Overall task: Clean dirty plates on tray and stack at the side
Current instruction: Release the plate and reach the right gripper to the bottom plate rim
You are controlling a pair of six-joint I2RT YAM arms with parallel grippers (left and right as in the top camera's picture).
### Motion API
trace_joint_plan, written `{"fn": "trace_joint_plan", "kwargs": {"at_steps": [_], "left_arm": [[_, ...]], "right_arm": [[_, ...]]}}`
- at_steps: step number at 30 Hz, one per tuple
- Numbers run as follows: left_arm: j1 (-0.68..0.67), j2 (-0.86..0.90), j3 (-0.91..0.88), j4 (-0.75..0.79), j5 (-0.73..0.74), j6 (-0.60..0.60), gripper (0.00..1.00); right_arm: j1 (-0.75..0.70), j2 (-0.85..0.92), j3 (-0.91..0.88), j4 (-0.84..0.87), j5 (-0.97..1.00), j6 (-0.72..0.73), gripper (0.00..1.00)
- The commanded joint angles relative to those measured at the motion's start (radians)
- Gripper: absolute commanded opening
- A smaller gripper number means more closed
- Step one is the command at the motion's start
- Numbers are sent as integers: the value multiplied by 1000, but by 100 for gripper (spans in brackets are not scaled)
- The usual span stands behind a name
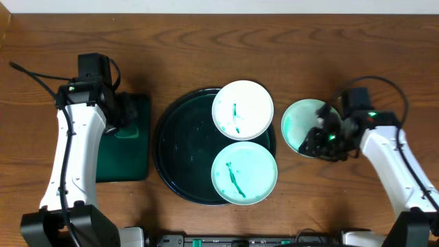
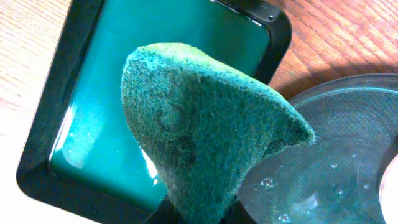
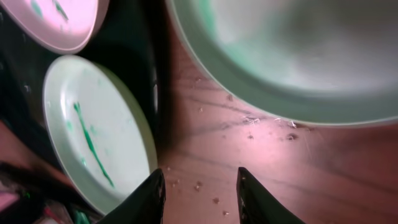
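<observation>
The large round black tray (image 1: pixel 182 147) holds two white plates with teal streaks, one at its upper right (image 1: pixel 242 110) and one at its lower right (image 1: pixel 243 173). A third, green-tinted plate (image 1: pixel 300 123) lies on the table right of the tray. My right gripper (image 1: pixel 319 140) is open and empty at that plate's right edge. In the right wrist view its fingers (image 3: pixel 200 193) hang over bare wood, with the tinted plate (image 3: pixel 298 50) ahead and a streaked plate (image 3: pixel 93 130) to the left. My left gripper (image 2: pixel 199 214) is shut on a green sponge (image 2: pixel 199 124).
A small rectangular dark green tray (image 1: pixel 127 161) with teal liquid (image 2: pixel 93 106) sits left of the round tray, under the left gripper (image 1: pixel 127 116). The round tray's wet surface (image 2: pixel 336 155) shows at the right of the left wrist view. Drops of water lie on the wood near the right fingers.
</observation>
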Motion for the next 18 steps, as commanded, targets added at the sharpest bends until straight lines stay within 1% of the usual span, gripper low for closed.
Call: {"fn": "trace_joint_plan", "kwargs": {"at_steps": [1, 2, 6, 11, 13, 15, 18], "left_arm": [[4, -4, 1, -1, -12, 16, 7], [4, -4, 1, -1, -12, 16, 7], [4, -4, 1, -1, -12, 16, 7], [4, -4, 1, -1, -12, 16, 7], [4, -4, 1, -1, -12, 16, 7], [4, -4, 1, -1, -13, 17, 7], [4, -4, 1, -1, -13, 16, 7]], "right_arm": [[109, 0, -53, 59, -3, 2, 38], [133, 1, -63, 81, 5, 18, 40], [214, 24, -74, 142, 41, 62, 40], [285, 101, -73, 201, 40, 94, 39], [299, 130, -73, 213, 41, 95, 33], [304, 153, -73, 225, 40, 100, 22], [305, 155, -70, 235, 16, 106, 10]]}}
